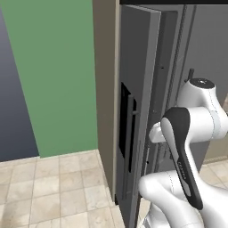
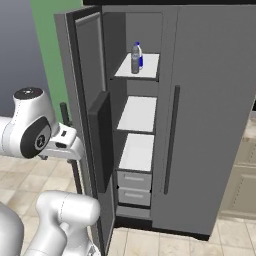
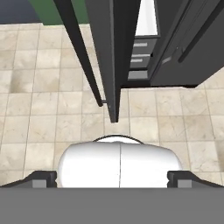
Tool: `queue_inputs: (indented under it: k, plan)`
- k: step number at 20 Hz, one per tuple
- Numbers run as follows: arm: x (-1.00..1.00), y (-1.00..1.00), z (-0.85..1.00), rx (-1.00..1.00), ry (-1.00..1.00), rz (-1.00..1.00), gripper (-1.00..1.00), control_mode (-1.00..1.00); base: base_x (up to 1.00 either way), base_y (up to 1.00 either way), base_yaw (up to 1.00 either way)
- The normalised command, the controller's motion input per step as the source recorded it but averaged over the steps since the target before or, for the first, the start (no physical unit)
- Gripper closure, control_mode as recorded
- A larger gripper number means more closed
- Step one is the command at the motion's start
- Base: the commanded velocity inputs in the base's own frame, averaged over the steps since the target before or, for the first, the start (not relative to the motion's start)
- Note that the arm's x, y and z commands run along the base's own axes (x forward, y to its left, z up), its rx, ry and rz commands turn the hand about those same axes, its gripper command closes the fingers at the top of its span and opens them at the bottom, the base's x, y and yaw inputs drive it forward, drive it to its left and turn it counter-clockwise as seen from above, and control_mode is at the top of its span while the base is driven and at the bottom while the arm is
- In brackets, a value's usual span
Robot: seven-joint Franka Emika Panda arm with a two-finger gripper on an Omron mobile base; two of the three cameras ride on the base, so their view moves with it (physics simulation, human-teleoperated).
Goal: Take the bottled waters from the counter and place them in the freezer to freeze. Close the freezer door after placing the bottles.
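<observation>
We see both small plastic bottled waters (image 2: 136,57) on the grey freezer's (image 2: 138,112) top white shelf (gripper (image 3: 112,179) spread wide, holding nothing); only the panelled grey freezer door (image 2: 88,120), standing open, remains.

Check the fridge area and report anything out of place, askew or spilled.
Nothing is spilled or damaged. The freezer door stands wide open, so the freezer is exposed. The two bottled waters stand upright, close together, on the top shelf. The lower shelves and drawers look orderly.
</observation>
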Motion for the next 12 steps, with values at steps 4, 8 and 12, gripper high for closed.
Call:
queue_inputs:
  k: [4,8,12]
  plan:
    - [0.0,0.0,0.0,0.0,0.0,0.0,-1.0,1.0,0.24,0.0,0.0]
    - [0.0,0.0,0.0,0.0,0.0,0.0,-1.0,1.0,0.29,0.02,0.0]
    - [0.0,0.0,0.0,0.0,0.0,0.0,-1.0,1.0,0.38,0.1,0.0]
